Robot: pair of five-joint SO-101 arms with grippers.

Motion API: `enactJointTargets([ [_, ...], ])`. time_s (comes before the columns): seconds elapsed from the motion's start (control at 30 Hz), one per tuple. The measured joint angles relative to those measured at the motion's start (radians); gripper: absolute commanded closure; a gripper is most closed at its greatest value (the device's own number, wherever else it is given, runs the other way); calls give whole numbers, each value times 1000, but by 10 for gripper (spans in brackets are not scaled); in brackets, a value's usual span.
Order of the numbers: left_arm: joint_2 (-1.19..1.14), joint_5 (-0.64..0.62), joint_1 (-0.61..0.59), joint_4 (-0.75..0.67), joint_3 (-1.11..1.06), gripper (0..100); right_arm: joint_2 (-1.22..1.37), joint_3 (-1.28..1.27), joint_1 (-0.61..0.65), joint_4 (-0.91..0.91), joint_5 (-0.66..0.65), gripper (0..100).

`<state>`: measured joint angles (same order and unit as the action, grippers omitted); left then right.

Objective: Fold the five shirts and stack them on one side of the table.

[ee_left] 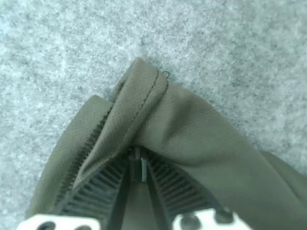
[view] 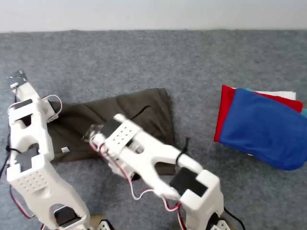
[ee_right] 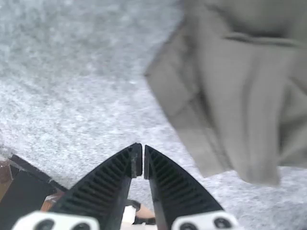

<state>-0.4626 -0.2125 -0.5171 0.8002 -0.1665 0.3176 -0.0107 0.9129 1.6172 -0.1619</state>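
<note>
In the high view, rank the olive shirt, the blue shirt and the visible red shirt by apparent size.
1. olive shirt, though arms cover part of it.
2. blue shirt.
3. red shirt, mostly hidden under the blue one.

1. The olive shirt (view: 148, 110) is partly covered by the left arm (view: 29, 143) and the right arm (view: 148, 158)
2. The blue shirt (view: 264, 129) is cut off at the high view's edge
3. The left gripper (ee_left: 140, 165) has its fingertips half buried in a fold of the olive shirt

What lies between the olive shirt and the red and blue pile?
Only bare grey felt separates the olive shirt from the pile, as the high view shows.
</note>
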Motion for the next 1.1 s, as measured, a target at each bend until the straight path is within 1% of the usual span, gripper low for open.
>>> enactJointTargets([
  [0.13,0,0,0,0,0,987,-5,80,-127,-135,0,990],
  [0.2,0,0,0,0,0,987,8,140,-164,-215,9,990],
  [0.33,0,0,0,0,0,987,118,226,-173,-367,15,990],
  [0.53,0,0,0,0,0,987,281,270,-175,-396,15,990],
  [0.67,0,0,0,0,0,987,285,278,-175,-338,15,990],
  [0.9,0,0,0,0,0,987,255,281,-173,-110,15,990],
  [0.97,0,0,0,0,0,987,247,281,-149,-41,15,990],
  [1.1,0,0,0,0,0,987,235,281,-38,61,15,990],
])
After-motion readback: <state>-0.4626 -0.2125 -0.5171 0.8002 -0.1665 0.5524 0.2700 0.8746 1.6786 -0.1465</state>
